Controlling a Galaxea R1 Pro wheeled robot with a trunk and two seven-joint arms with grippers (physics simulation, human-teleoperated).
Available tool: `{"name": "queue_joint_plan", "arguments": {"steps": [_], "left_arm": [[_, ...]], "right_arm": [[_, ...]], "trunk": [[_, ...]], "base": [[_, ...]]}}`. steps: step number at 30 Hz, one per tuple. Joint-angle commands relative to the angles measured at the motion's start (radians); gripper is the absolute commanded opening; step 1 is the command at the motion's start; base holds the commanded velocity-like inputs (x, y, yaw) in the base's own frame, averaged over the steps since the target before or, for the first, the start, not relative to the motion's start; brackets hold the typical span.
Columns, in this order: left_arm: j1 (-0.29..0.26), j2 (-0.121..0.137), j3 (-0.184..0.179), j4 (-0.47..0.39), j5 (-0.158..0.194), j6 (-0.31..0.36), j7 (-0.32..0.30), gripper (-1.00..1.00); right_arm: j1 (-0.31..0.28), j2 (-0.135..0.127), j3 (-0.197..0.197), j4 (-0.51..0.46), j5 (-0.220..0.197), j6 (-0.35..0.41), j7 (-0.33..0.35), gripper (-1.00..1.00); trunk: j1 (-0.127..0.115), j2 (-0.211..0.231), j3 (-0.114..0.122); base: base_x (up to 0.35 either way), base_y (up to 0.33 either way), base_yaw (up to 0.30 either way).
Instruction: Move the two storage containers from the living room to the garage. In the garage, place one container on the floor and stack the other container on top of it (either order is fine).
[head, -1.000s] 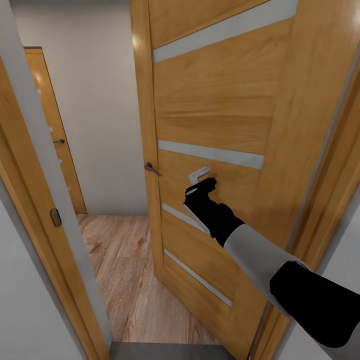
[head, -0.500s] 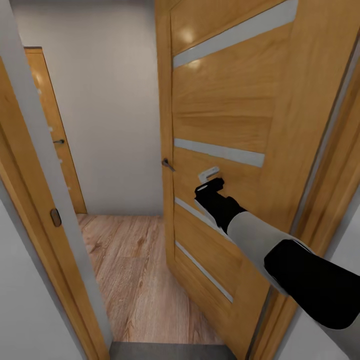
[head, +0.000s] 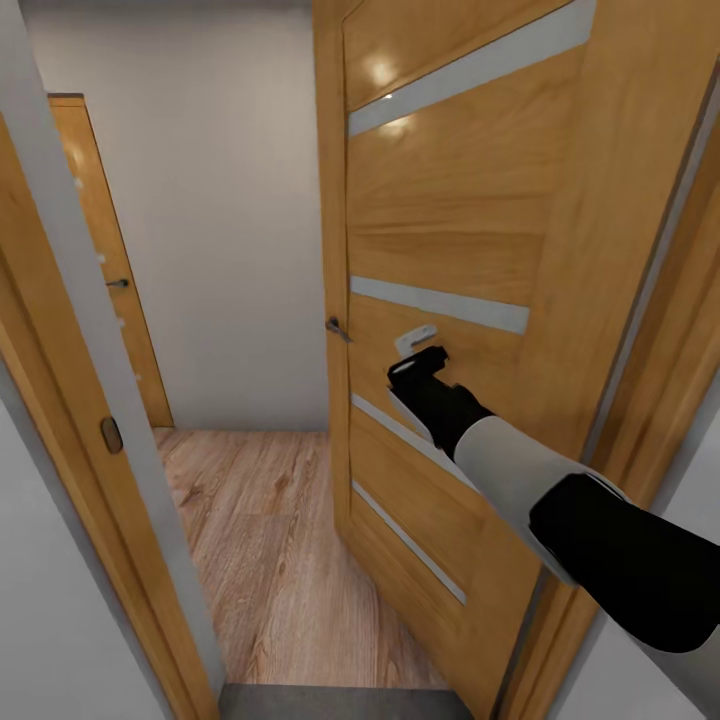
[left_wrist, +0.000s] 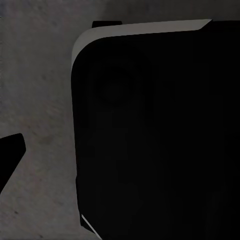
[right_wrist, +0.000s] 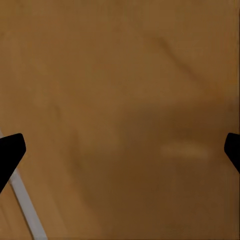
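1. On the far left we see the door frame (head: 70, 330) close to us, with a small metal plate (head: 111, 434) set in its edge
2. Past it stands another wooden door (head: 105, 265), shut, at the back of a small hall with a plain wall (head: 215, 220)
3. Down low is a light wood plank floor (head: 260, 540), and a strip of dark grey floor (head: 330, 702) lies right at our feet, so we think we stand at a doorway
4. In the middle hangs the big wooden door (head: 450, 230), swung partly open, with its dark handle (head: 337, 327) on the far edge
5. Our right end effector (head: 418, 358) is pressed up to the face of that door, and the right wrist view shows its two fingers spread wide with only wood between them, so it is open and holds nothing
6. Our left end effector (left_wrist: 10, 157) shows one dark finger over grey floor, and we cannot tell if it is open or closed
7. The two storage containers are not here to see, so we cannot say where they are
8. We think the step in hand is pushing this door out of the way to get through
9. Next we would need the door pushed wider, then we roll on through the gap without bumping the frame
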Motion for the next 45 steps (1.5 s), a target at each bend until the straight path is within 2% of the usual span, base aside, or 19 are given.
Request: {"name": "queue_joint_plan", "arguments": {"steps": [1, 8, 10, 13, 19, 26, 32, 38, 41, 45], "left_arm": [[0.000, 0.000, 0.001, 0.000, -0.001, -0.001, 0.000, 1.00], [0.000, -0.001, 0.001, 0.000, -0.001, -0.001, 0.000, 1.00], [0.000, -0.002, 0.001, 0.000, -0.001, -0.001, 0.000, 1.00], [0.000, -0.003, 0.001, 0.000, -0.001, -0.001, 0.000, 1.00], [0.000, -0.001, 0.000, 0.000, -0.001, -0.001, 0.000, 1.00], [0.000, 0.000, -0.002, 0.000, -0.001, -0.001, -0.001, 1.00], [0.000, 0.000, -0.002, 0.000, -0.001, -0.001, 0.000, 1.00], [0.000, 0.000, -0.002, 0.000, -0.001, -0.001, 0.000, 1.00], [0.000, -0.001, -0.001, 0.000, -0.001, -0.001, 0.000, 1.00], [0.000, 0.000, -0.001, 0.000, -0.001, -0.001, 0.000, 1.00]], "right_arm": [[-0.002, 0.000, 0.008, -0.018, -0.011, 0.007, -0.009, 1.00], [-0.002, 0.000, 0.008, -0.116, -0.016, 0.028, 0.005, 1.00], [-0.002, 0.000, 0.008, -0.129, -0.021, 0.033, 0.028, 1.00], [-0.002, 0.000, 0.008, -0.140, -0.026, 0.031, 0.116, 1.00], [-0.002, 0.000, 0.008, -0.143, -0.028, 0.027, 0.169, 1.00], [-0.002, 0.000, 0.009, -0.145, -0.027, 0.032, 0.165, 1.00], [-0.002, 0.000, 0.009, -0.145, -0.021, 0.035, 0.157, 1.00], [-0.002, 0.000, 0.010, -0.136, -0.020, 0.052, 0.104, 1.00], [-0.002, 0.000, 0.011, -0.107, -0.022, 0.058, 0.090, 1.00], [-0.020, 0.000, 0.010, -0.011, -0.025, 0.047, 0.086, 1.00]], "trunk": [[0.000, -0.001, -0.001], [0.000, -0.001, -0.001], [0.000, -0.001, -0.001], [0.000, -0.001, -0.001], [0.000, -0.001, -0.001], [0.000, -0.001, -0.001], [0.000, -0.001, -0.001], [0.000, -0.001, -0.001], [0.000, -0.001, -0.001], [0.000, -0.001, -0.001]], "base": [[0.000, 0.000, 0.000], [0.000, 0.000, 0.000], [0.000, 0.000, 0.000], [0.000, 0.000, 0.000], [0.093, 0.000, 0.000], [0.271, 0.000, 0.000], [0.055, 0.000, 0.000], [0.004, 0.000, 0.000], [0.000, 0.000, 0.000], [0.000, 0.000, 0.000]]}}
